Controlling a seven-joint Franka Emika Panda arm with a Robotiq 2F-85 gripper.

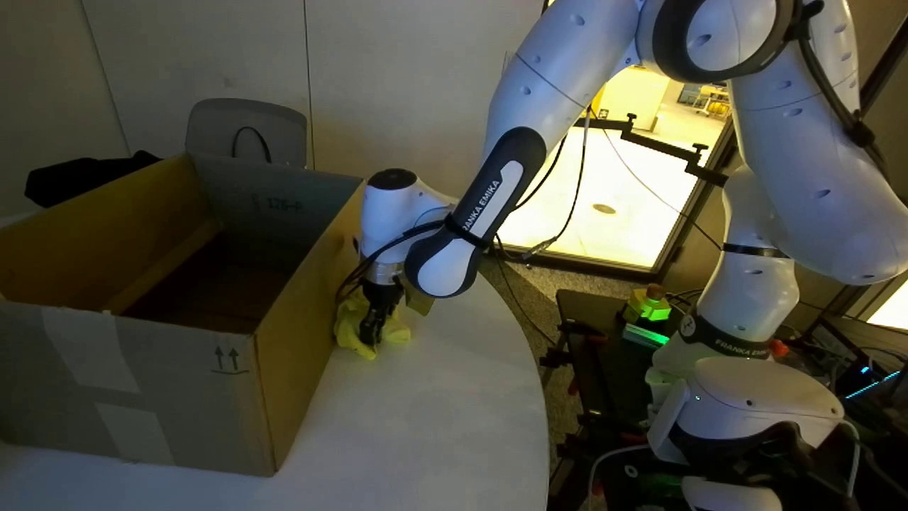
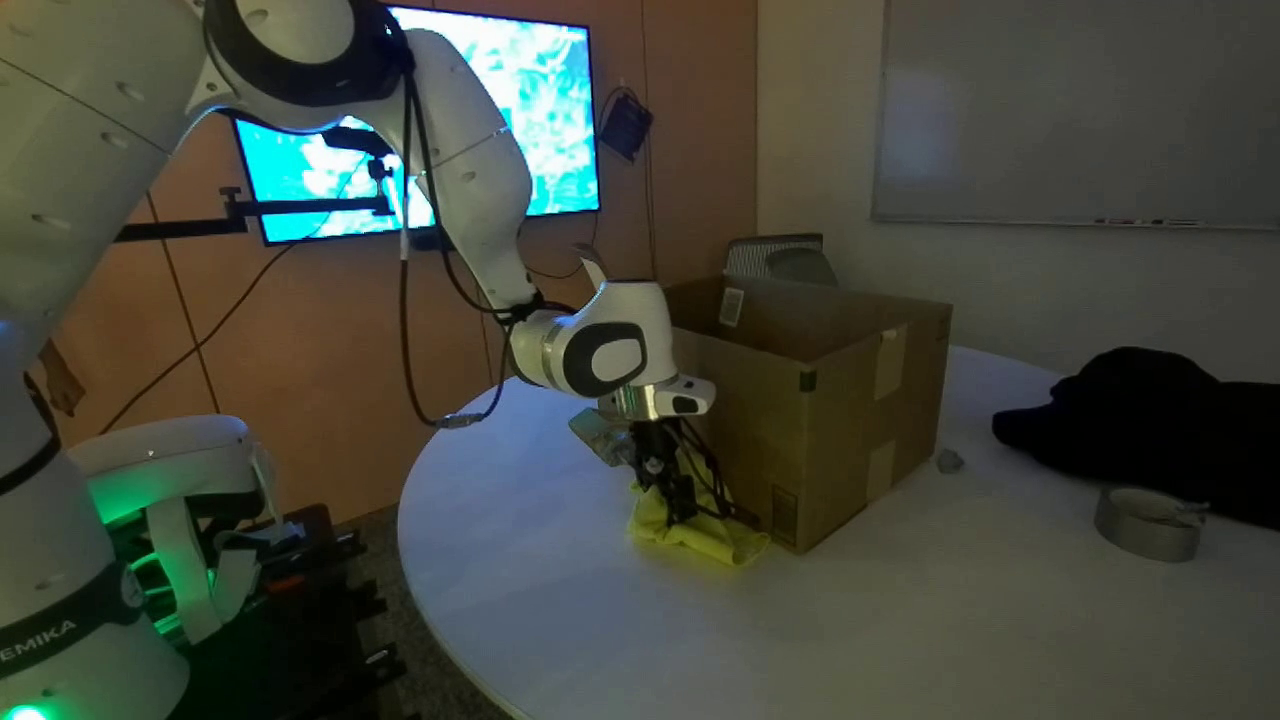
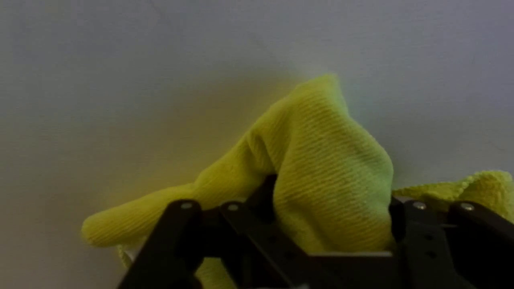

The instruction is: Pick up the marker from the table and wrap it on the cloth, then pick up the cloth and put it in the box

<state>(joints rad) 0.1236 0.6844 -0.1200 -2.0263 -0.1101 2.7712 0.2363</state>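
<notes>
One pincer (image 3: 333, 196), two fingers (image 3: 265, 202) flanking one bunched cloth (image 3: 329, 160); one box (image 2: 830, 430) beside.

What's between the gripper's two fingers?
A bunched fold of the yellow-green cloth; the wrist view shows it filling the gap between the fingers. Whether the marker is inside that fold can't be seen.

Arm (image 1: 560, 99): FRANKA EMIKA (image 1: 484, 206); cardbd box (image 1: 188, 376): up-arrows (image 1: 228, 360)
</notes>
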